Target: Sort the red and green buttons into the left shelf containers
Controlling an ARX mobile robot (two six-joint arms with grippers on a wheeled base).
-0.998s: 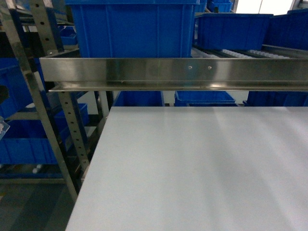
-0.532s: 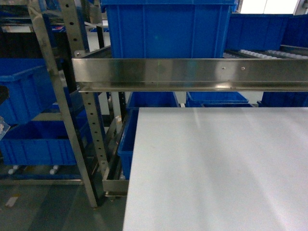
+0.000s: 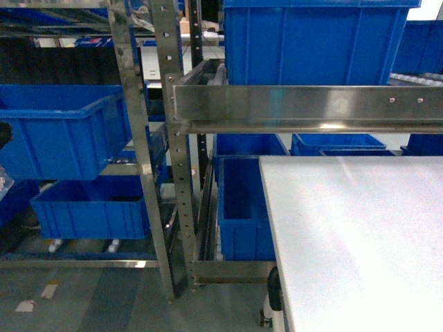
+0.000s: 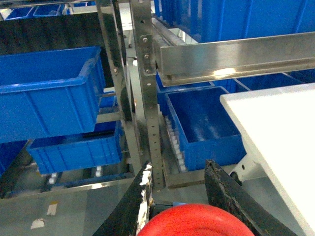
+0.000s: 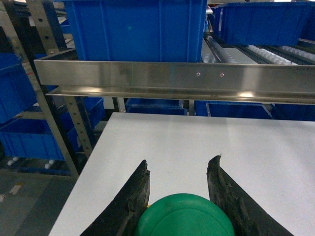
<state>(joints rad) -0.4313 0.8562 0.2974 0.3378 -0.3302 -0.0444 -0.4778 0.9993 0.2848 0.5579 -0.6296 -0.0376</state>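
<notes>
No legible text, label, brand, number or sign appears on any bin, shelf rail or table surface.

Only the two claws show, each from its own wrist camera. The left claw (image 4: 179,196) has two black, curved, tapering fingers (image 4: 224,189) with rough, worn surfaces; the inner edge of its left finger carries chipped whitish patches. The right claw (image 5: 178,189) has the same black, curved, coarse-textured fingers (image 5: 224,196), without white marks.
</notes>
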